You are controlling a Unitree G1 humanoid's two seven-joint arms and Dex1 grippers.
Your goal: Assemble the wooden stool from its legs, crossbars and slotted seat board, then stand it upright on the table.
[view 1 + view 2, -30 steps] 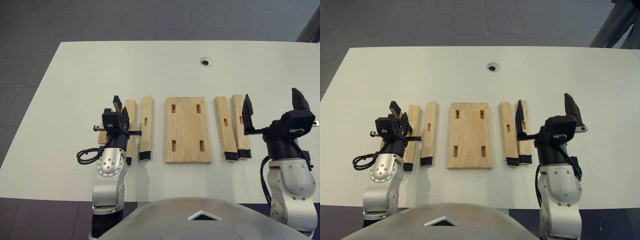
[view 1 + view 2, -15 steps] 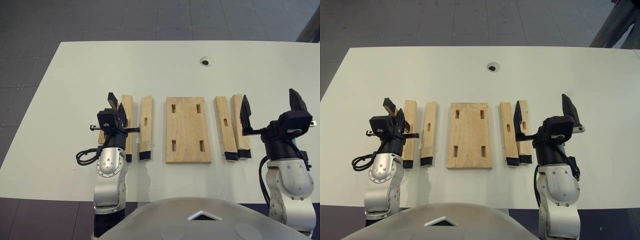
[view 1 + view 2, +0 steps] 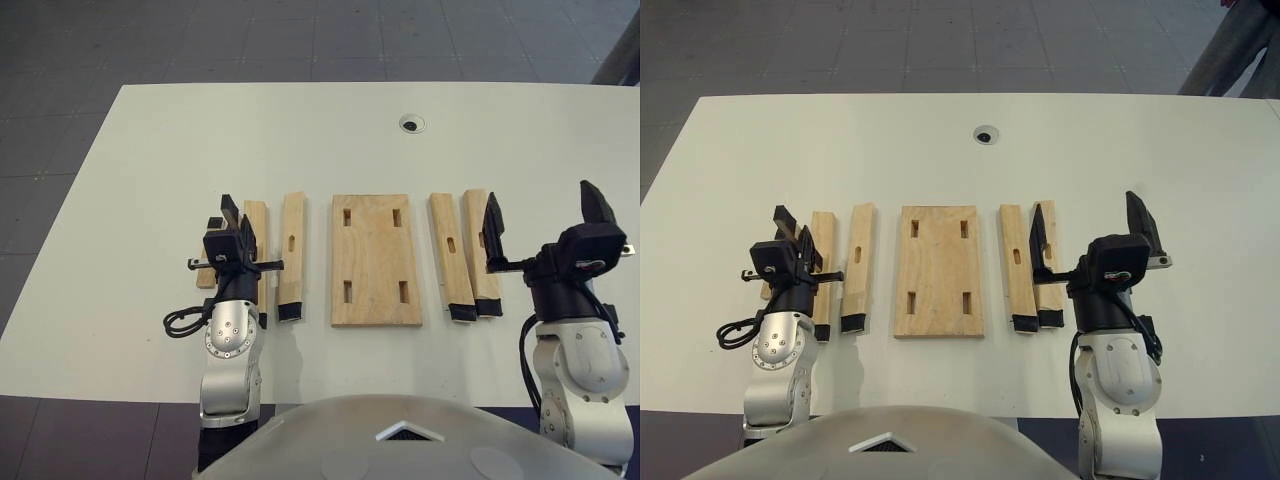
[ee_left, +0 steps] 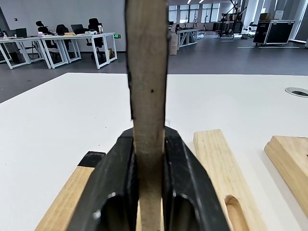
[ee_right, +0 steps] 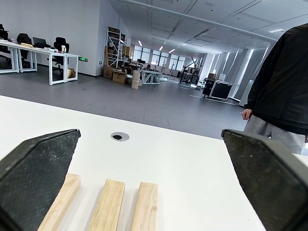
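Left pincer (image 3: 238,213) clamps a wooden crossbar (image 4: 147,72) over the counter's (image 3: 150,150) front-left; right pincer (image 3: 540,196) hangs spread wide by the right-hand legs (image 3: 446,250).

No legible text, labels, numbers, signs.

legs (image 3: 291,255) flank seat board (image 3: 375,258) on table (image 3: 300,140)

Slotted seat board (image 3: 375,259) between two pairs of legs (image 3: 291,245), left hand (image 3: 237,221) over the outer left leg (image 3: 258,214)
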